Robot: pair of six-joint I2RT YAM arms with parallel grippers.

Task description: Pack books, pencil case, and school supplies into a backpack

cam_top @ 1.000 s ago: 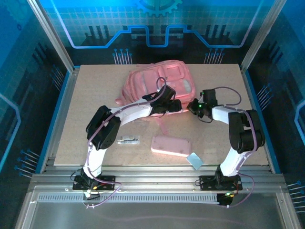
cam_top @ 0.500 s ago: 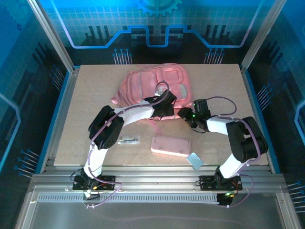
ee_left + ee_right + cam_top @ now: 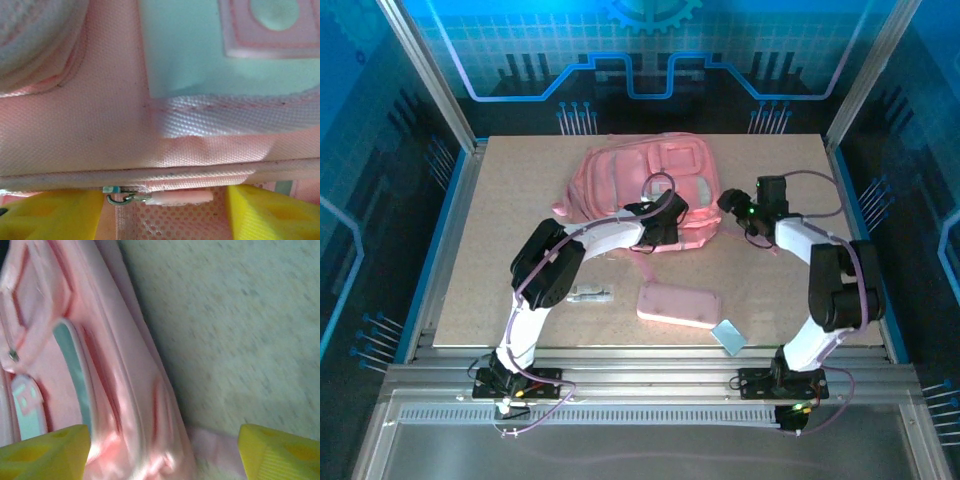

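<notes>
At the backpack's near edge: my left gripper (image 3: 665, 228) hangs over the seam of the backpack (image 3: 620, 180), jaws apart and holding nothing. In the left wrist view the zipper pull (image 3: 172, 197) lies between my yellow fingers (image 3: 50, 215) and touches neither.
Right gripper: my right gripper (image 3: 730, 203) stands just beside the backpack's right side, released, jaws wide over the fabric edge and bare table (image 3: 520, 200).
Changed, right arm: a second ago these jaws were clenched at the backpack's near right corner. They have since spread, and the arm has swung out to the right side.
Changed, backpack: a second ago it lay tilted. It now sits flatter and squarer, front up, on the far half of the table.
Changed, left arm: it has come lower and shifted sideways, still at the same seam.
Meaning for the task: I judge the straightening finished and the zip the step in hand. What lies on the near half is not yet packed.
Pencil case: the pencil case (image 3: 680, 305) lies flat between my two arms, with a strap of the backpack reaching down to its far edge.
School supplies: the pen-like stick (image 3: 590, 295) lies left of the pencil case, and the pale blue rectangle (image 3: 728, 335) sits just beside its near right corner.
Next move, as I judge it: close my left jaws on the pull and draw it along the seam. The tab is small and could slip out.
</notes>
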